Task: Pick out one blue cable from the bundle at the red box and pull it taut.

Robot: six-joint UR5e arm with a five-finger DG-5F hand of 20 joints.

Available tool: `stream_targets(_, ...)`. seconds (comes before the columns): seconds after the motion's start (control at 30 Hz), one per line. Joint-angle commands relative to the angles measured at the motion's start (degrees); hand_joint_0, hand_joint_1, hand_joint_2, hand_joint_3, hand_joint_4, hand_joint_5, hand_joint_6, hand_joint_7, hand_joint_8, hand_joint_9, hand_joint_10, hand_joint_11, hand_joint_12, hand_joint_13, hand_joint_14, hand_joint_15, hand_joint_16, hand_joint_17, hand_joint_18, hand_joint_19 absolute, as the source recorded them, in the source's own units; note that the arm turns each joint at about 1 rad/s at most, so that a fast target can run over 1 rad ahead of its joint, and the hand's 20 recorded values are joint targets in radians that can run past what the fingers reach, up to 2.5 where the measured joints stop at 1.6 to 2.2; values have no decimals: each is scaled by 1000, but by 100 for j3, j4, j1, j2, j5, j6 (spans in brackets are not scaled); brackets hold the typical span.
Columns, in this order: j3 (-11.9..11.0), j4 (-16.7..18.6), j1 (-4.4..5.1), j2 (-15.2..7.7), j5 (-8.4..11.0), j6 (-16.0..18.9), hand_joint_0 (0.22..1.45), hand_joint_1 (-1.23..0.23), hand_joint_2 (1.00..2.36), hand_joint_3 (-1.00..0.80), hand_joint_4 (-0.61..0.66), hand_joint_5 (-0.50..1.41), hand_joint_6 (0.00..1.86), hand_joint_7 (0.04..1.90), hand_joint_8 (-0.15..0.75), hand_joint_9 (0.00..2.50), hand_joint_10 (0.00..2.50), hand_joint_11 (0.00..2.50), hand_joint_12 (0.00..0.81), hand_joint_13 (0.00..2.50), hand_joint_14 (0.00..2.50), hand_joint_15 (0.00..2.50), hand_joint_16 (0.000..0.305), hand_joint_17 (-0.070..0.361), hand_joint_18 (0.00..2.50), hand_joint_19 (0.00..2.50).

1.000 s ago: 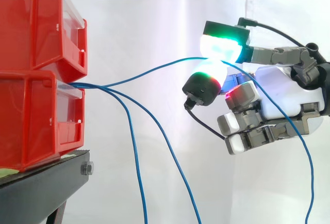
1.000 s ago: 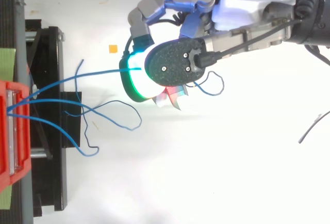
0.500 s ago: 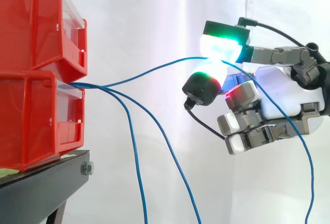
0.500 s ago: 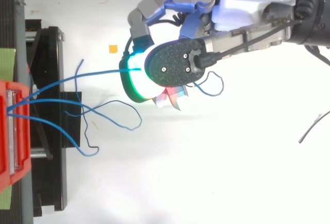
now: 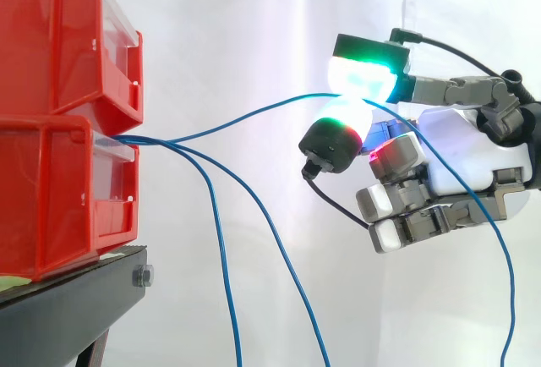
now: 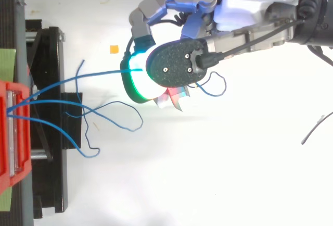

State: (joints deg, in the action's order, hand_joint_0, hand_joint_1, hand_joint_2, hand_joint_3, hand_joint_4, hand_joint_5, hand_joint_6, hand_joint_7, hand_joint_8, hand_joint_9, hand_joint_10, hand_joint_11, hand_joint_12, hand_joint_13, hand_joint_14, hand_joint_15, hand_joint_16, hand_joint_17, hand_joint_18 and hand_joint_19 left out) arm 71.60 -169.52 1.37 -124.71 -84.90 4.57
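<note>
1. Side view: my hand (image 5: 473,156) hangs well out from the red box (image 5: 51,189), which sits on the black stand (image 5: 68,316). I pinch one blue cable (image 5: 254,113) between two glowing fingertips (image 5: 363,78), the upper pad pressed down onto the lower. My other fingers curl underneath and hold nothing.
2. The pinched cable leaves the front edge of the lower box and climbs in a shallow curve to my pads, so I judge it slack, not yet taut. Its free end drapes past my palm and hangs down.
3. Two loose cables (image 5: 221,257) leave the same front edge and droop beside the stand, well apart from my hand.
4. Top view: my hand (image 6: 250,7) reaches toward the box (image 6: 13,132). The held cable (image 6: 83,77) runs from the box's front edge across the stand (image 6: 49,132) to my pads. The loose ones loop and cross near the stand's outer edge.
5. The cable looks thin, light and limp, with a smooth jacket that could slide between my pads. I judge the present grip point sound: clear of the crossings, so a straight pull away from the box should lift this strand alone. How it is anchored inside the box is hidden.
</note>
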Motion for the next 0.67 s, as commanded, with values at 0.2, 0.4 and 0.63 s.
stream_targets(0.2,-6,7,3,-1,0,0,636,-710,1029,-19,-218,-181,916,1405,267,1268,25,789,218,1027,23,557,34,77,753,636)
stream_targets(0.4,-6,-2,3,8,0,0,635,-710,1030,-19,-225,-181,916,1403,266,1270,27,792,214,1026,24,565,34,78,762,644)
stream_targets(0.63,-6,7,3,8,0,0,635,-710,1030,-15,-223,-181,916,1402,261,1267,27,790,216,1025,24,555,34,78,760,642)
